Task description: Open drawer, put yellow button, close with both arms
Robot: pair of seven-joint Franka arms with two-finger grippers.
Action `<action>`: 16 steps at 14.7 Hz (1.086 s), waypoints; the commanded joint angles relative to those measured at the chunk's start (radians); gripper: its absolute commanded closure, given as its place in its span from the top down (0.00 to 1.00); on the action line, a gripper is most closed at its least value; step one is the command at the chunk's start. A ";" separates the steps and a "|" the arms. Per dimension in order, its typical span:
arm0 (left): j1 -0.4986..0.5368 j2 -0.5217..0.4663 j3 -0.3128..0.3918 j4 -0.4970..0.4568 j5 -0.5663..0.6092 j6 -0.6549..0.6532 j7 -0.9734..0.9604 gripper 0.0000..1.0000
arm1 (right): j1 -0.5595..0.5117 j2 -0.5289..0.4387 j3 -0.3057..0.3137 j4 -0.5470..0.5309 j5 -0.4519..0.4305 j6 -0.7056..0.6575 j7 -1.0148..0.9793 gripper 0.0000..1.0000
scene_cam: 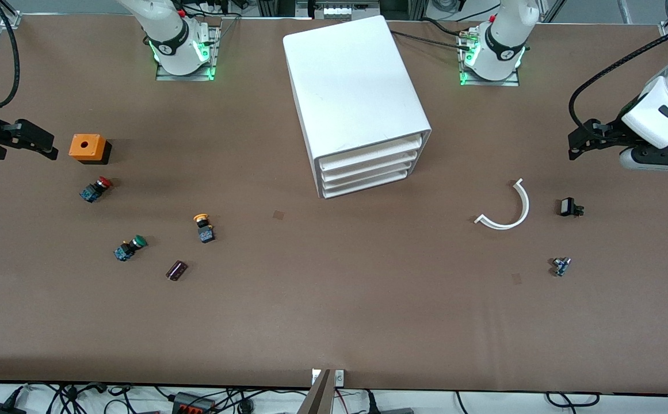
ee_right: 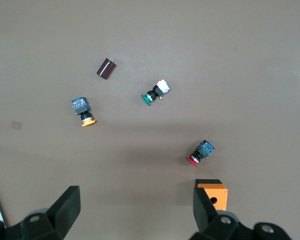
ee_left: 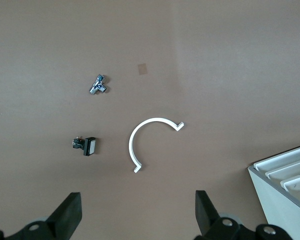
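Observation:
The white cabinet (scene_cam: 357, 98) stands mid-table, and all four of its drawers are shut. The top drawer (scene_cam: 371, 150) is the highest front. A corner of the cabinet also shows in the left wrist view (ee_left: 285, 192). The yellow button (scene_cam: 203, 226) lies on its side toward the right arm's end, and it shows in the right wrist view (ee_right: 83, 112). My right gripper (scene_cam: 46, 145) (ee_right: 135, 210) is open and empty over the table beside an orange box. My left gripper (scene_cam: 574, 146) (ee_left: 137, 215) is open and empty over the table at the left arm's end.
An orange box (scene_cam: 87, 148), a red button (scene_cam: 96, 188), a green button (scene_cam: 130, 247) and a dark cylinder (scene_cam: 176, 270) lie around the yellow button. A white curved piece (scene_cam: 483, 219), a small black part (scene_cam: 569, 207) and a metal fitting (scene_cam: 560, 266) lie toward the left arm's end.

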 commanded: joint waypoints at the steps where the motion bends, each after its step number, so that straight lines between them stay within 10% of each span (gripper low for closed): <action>1: 0.009 0.003 -0.009 0.006 -0.007 0.003 0.013 1.00 | -0.008 -0.024 0.005 -0.016 -0.016 -0.007 -0.002 1.00; 16: -0.007 0.041 -0.011 0.011 -0.019 -0.120 0.022 1.00 | 0.033 0.121 0.016 -0.016 0.003 -0.007 -0.017 1.00</action>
